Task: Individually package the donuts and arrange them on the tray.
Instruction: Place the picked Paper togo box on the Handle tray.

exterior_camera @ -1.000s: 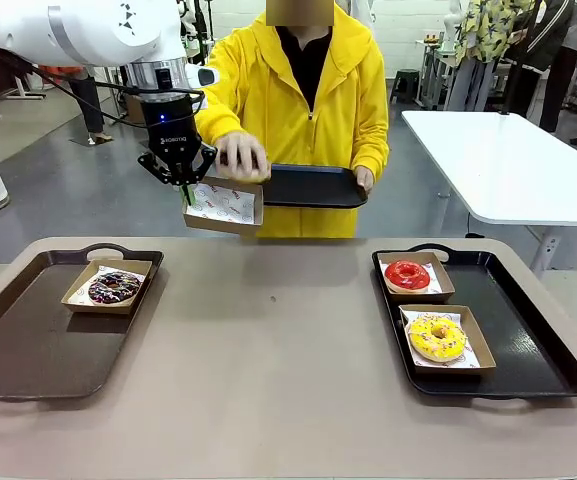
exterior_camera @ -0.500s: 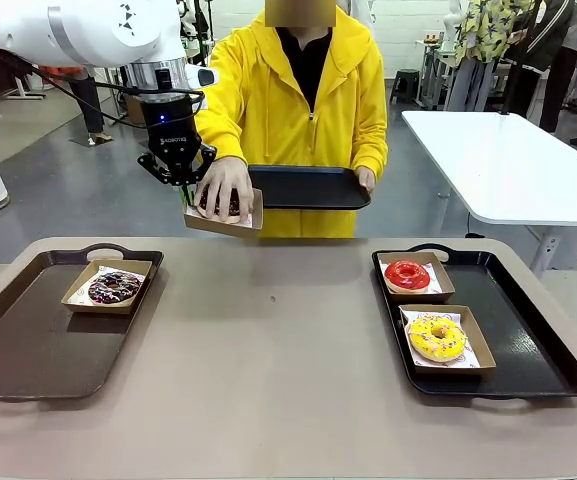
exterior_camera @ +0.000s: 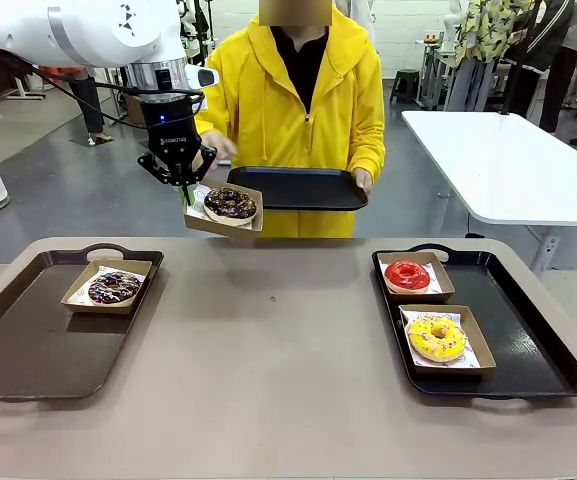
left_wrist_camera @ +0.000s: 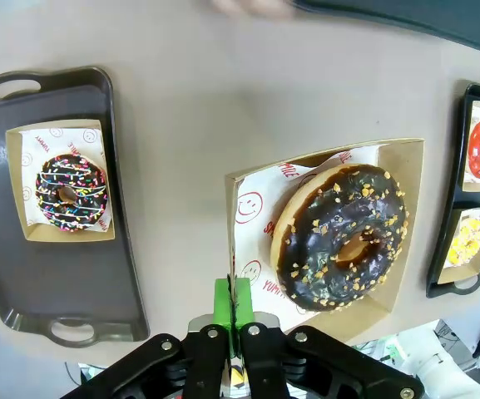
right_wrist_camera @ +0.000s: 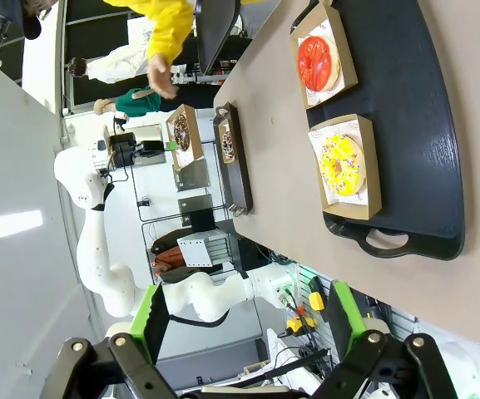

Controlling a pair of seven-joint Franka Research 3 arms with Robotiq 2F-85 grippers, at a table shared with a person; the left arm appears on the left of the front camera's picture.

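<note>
Grey smooth floor (exterior_camera: pixel 78 200) behind bench. Tan bench top (exterior_camera: pixel 278 370) with rounded corners. White table (exterior_camera: pixel 513 165) at right, metal legs. Green stool (exterior_camera: pixel 406 82) farther back. White wall (exterior_camera: pixel 408 30) at rear. Even indoor light, soft reflections on floor.

Beige table (exterior_camera: pixel 288 340): dark tray (exterior_camera: pixel 28 345) at left, dark tray (exterior_camera: pixel 528 350) at right

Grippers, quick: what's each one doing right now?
Left gripper: shut on the edge of the paper box holding the chocolate crumb donut.
Right gripper: open, holding nothing.
</note>
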